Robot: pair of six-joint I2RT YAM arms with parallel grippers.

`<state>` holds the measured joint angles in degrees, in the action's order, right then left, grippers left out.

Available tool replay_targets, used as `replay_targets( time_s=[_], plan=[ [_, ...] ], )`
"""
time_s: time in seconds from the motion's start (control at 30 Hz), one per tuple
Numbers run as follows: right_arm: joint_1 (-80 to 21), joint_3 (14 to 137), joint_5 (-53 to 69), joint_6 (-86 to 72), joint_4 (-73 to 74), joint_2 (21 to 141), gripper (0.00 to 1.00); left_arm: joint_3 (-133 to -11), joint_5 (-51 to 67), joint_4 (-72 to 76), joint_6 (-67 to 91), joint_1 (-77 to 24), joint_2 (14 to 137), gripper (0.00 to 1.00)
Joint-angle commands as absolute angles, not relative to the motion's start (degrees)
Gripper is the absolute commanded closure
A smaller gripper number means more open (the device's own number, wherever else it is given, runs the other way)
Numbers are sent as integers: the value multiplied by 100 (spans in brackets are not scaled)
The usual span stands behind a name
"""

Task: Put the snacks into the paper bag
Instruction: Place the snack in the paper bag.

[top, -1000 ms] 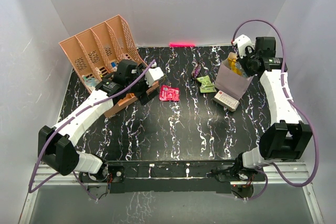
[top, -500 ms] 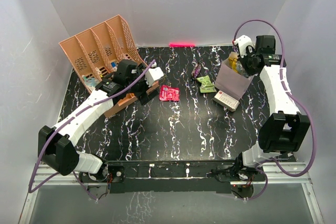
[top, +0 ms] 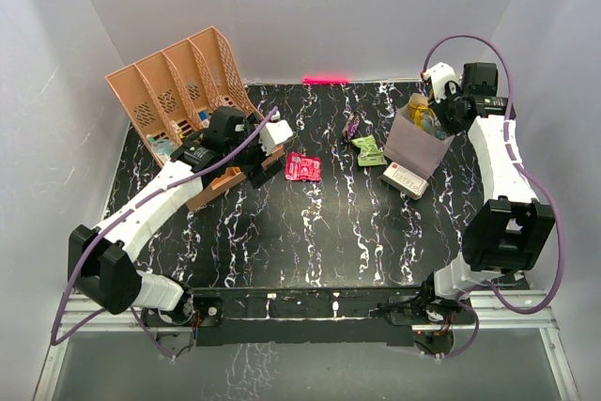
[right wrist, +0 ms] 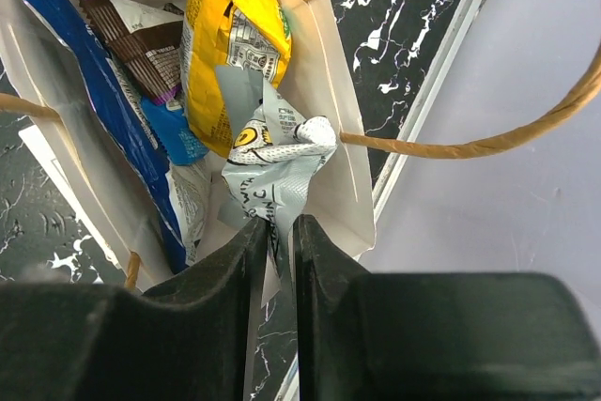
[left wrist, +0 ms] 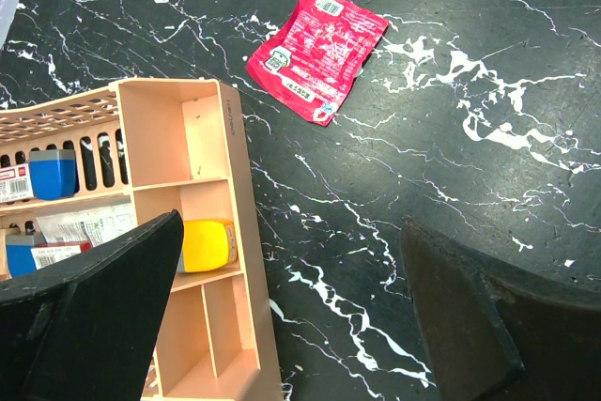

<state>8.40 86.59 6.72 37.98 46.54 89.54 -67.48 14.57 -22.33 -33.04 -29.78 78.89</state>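
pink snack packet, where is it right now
In the top view the pink packet lies flat on the table left of centre, right of the peach organiser, with the green packet further right toward the paper bag.

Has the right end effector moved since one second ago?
Yes. The right end effector has shifted slightly rightward against the paper bag in the top view.

Near half of tabletop (top: 310, 251): wide passage. Far left corner: organiser (top: 169, 91), left gripper (left wrist: 291, 269) spread wide over its near end. Centre: pink packet (top: 302, 166) lies flat. Far right: paper bag (top: 413, 143), mouth crowded with yellow packet (right wrist: 225, 35), blue bag (right wrist: 103, 110), cord handles (right wrist: 470, 143). Right gripper (right wrist: 274, 241) pinches silver packet (right wrist: 277, 161) there. White box (top: 406, 178) just beside bag's near side.
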Motion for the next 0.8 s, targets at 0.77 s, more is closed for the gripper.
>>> replay_targets(
  time_s=[0.77],
  plan=[
    [1046,9277,976,3759,4666,9016,59,-6654,1529,-2206,-3383,-2955,7622,2]
  ],
)
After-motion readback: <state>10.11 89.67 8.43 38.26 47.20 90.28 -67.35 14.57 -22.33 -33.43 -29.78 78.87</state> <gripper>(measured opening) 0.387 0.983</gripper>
